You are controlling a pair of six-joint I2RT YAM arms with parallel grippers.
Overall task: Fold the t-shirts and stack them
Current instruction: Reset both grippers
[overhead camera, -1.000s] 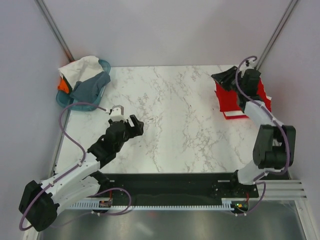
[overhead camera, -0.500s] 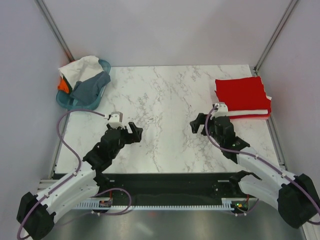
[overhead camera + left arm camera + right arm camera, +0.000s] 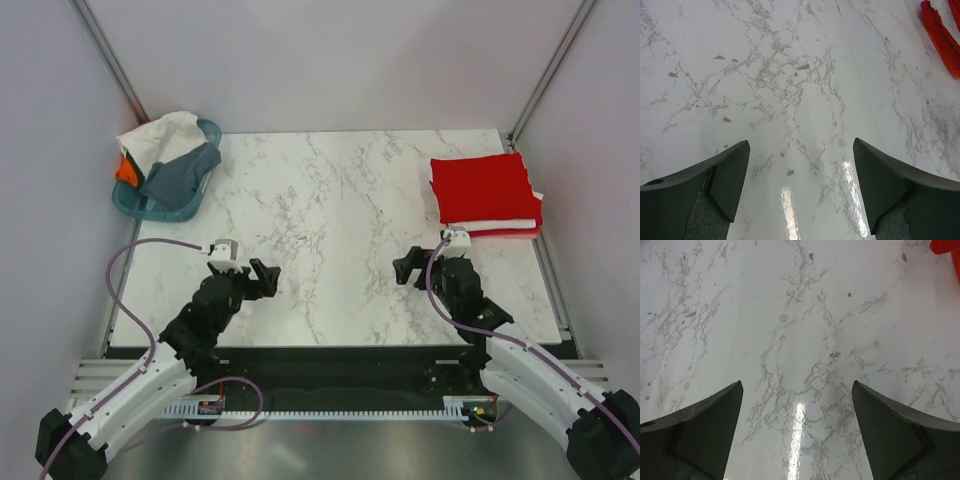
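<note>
Folded red tee (image 3: 483,188) sits at the far right corner of the table (image 3: 330,200) on a white tee (image 3: 495,229), long side running along the far edge. A second ago the right gripper (image 3: 406,268) was on it, now it's pulled back toward the near edge. The left gripper (image 3: 259,277) backed off too. Both jaws wide open, empty.

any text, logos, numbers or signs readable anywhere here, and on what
None can be read in any view.
folded red t-shirt: plain, no print.
teal basket and heaped shirts: no label visible.
marble table: only veining.
small coloured parts on the front rail: too small to tell.
</note>
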